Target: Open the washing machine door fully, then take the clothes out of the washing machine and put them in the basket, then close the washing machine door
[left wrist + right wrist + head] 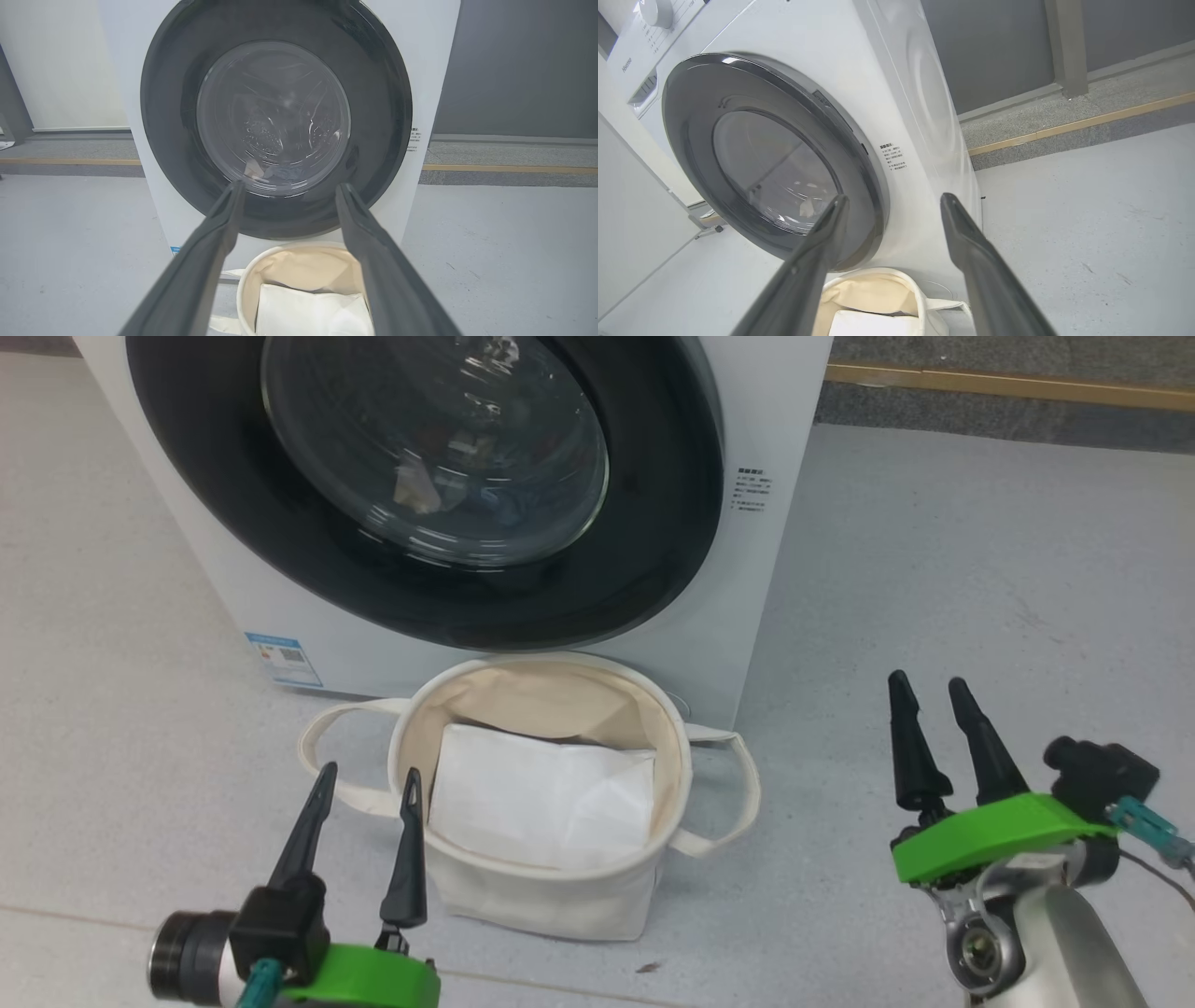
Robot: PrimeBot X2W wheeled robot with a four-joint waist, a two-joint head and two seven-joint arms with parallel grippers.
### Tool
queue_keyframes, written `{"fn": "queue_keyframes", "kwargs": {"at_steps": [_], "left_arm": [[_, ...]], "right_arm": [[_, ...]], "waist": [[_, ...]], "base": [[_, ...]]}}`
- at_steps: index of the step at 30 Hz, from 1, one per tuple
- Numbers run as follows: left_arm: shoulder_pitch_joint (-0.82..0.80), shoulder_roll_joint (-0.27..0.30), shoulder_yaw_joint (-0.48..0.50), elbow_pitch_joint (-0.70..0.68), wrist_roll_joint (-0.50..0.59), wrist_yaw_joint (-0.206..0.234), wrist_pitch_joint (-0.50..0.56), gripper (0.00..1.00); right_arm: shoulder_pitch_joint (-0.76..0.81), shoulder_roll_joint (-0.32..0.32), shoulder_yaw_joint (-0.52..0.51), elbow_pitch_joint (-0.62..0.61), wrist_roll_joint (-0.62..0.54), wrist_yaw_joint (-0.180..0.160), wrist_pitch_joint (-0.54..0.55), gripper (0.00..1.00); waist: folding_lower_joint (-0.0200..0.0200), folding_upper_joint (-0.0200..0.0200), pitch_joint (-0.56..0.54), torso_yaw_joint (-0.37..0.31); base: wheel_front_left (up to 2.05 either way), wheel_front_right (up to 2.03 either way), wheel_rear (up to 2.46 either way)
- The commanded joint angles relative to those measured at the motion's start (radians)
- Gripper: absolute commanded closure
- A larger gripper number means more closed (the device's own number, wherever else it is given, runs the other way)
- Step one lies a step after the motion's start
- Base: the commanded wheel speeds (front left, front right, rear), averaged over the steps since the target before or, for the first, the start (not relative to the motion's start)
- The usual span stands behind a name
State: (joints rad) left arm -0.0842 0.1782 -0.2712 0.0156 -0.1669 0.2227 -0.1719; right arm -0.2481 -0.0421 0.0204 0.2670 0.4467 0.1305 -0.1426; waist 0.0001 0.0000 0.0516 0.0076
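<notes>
Black-fingered left gripper (pixel 371 770) spread, empty, beside the basket (pixel 403 747) rim; washing machine door (pixel 653 523) shut at centre, clothes (pixel 417 493) dim behind its glass. Right gripper (pixel 927 679) spread, empty, well apart from it. Possible fault: basket, close under the door, nudged by the opening swing.

Washing machine (pixel 775 420): top cut off by the head view's upper edge.
Printed text (pixel 751 490): too small to be read.
Clothes (pixel 280 173): glimpsed dimly through the door (pixel 383 116) glass, pattern not made out.
Basket (pixel 551 901): bottom hidden under a white sheet (pixel 541 798).
</notes>
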Motion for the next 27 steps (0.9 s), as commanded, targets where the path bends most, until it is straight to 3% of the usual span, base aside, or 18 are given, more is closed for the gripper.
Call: {"fn": "queue_keyframes", "kwargs": {"at_steps": [1, 8, 12, 27], "left_arm": [[-0.032, 0.009, 0.033, -0.04, 0.029, 0.009, -0.013, 0.0], [-0.03, 0.017, 0.006, -0.036, 0.113, 0.033, -0.044, 0.0], [-0.03, 0.019, 0.003, -0.029, 0.121, 0.041, -0.049, 0.0], [-0.02, -0.023, 0.046, -0.025, 0.008, 0.047, -0.03, 0.0]], "right_arm": [[-0.066, -0.007, 0.027, -0.034, -0.038, 0.0, -0.016, 0.0], [-0.08, -0.008, 0.039, -0.017, -0.255, 0.0, -0.058, 0.0], [-0.078, -0.008, 0.042, 0.001, -0.302, 0.0, -0.062, 0.0], [-0.077, -0.008, 0.064, 0.052, -0.217, 0.0, -0.054, 0.0]], "waist": [[0.0, 0.0, 0.001, -0.002], [0.0, 0.0, -0.003, -0.003], [0.0, 0.0, -0.005, -0.001], [0.0, 0.0, -0.002, -0.005]], "base": [[0.0, 0.0, 0.0], [0.0, 0.0, 0.0], [0.0, 0.0, 0.0], [0.0, 0.0, 0.0]]}}
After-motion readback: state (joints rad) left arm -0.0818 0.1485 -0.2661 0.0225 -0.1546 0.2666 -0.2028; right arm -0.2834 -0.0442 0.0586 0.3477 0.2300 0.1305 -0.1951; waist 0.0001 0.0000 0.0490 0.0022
